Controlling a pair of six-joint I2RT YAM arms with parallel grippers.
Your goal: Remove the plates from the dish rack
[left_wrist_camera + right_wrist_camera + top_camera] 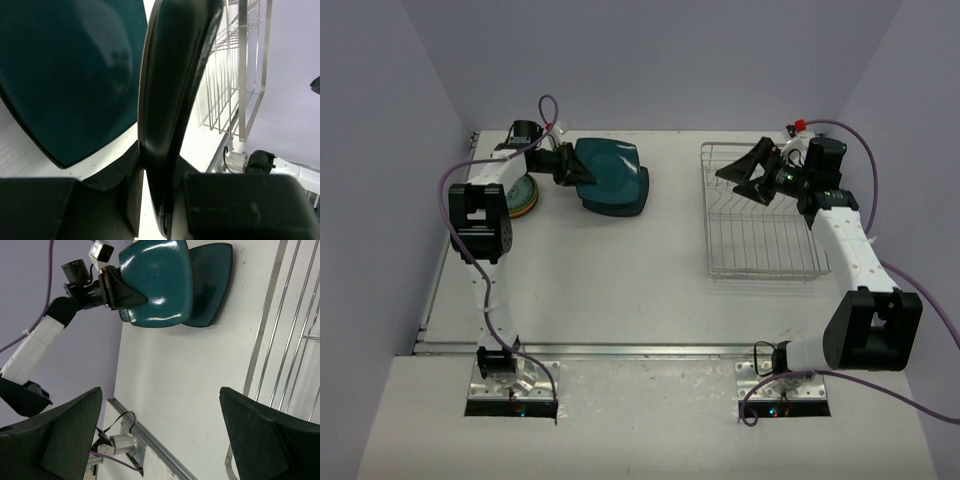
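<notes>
Two dark-teal plates [616,172], one stack of small coloured plates [524,196], one wire dish rack [760,238], two robot arms [480,212].

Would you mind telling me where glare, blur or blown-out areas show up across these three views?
Top external: soft, even light, all sharp. Left wrist: the rim of the held dark-teal rounded-square plate looms dark and blurred; the white table by the silver wire dish rack is washed out. Right wrist: glare spots on that plate; the open right gripper shows dark, soft-edged jaws.
</notes>
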